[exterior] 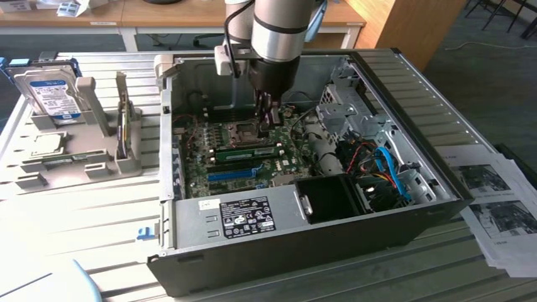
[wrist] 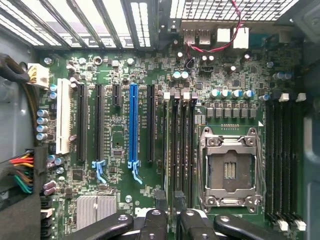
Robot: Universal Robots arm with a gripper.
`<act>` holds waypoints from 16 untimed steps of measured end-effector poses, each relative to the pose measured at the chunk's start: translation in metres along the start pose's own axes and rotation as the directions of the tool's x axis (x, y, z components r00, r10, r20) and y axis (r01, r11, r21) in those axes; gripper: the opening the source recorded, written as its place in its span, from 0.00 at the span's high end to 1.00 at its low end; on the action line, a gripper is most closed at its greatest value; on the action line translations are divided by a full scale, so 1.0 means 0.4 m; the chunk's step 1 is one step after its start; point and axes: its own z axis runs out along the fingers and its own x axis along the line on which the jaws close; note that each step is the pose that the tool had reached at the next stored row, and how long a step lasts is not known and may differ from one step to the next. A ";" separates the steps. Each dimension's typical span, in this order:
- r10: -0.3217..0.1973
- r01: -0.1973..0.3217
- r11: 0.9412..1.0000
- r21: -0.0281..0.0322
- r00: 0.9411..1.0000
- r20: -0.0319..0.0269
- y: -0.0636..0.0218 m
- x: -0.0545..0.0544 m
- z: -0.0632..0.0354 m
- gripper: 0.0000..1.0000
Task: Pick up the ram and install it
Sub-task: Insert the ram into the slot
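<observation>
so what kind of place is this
Probably a robotics lab set up for PC assembly: a robot arm reaches into an open computer case, a hard drive stands in a grey holder beside it, and office desks stand behind.

The table point(exterior: 84, 214) is a pale top of long slats; an open PC case point(exterior: 293, 251) lies on its side across the middle, open side up, and takes up much of the top. At the exterior view's left, apart from the case, a grey rack point(exterior: 90, 107) stands on the slats; a small blue piece point(exterior: 145, 233) lies just beside the case's near corner on that side. At the exterior view's right, printed sheets point(exterior: 495, 201) lie fanned beside the case.
</observation>
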 end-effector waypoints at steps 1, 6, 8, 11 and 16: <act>0.000 0.000 1.000 0.000 1.000 0.000 0.000 0.000 -0.004 0.82; 0.000 0.000 1.000 0.000 1.000 0.000 0.001 0.000 -0.029 0.82; 0.000 0.000 1.000 0.000 1.000 0.000 0.001 0.000 -0.038 0.82; 0.000 0.000 1.000 0.000 1.000 0.000 0.001 0.000 -0.051 0.82; 0.000 0.000 1.000 0.000 1.000 0.000 0.002 0.000 -0.069 0.82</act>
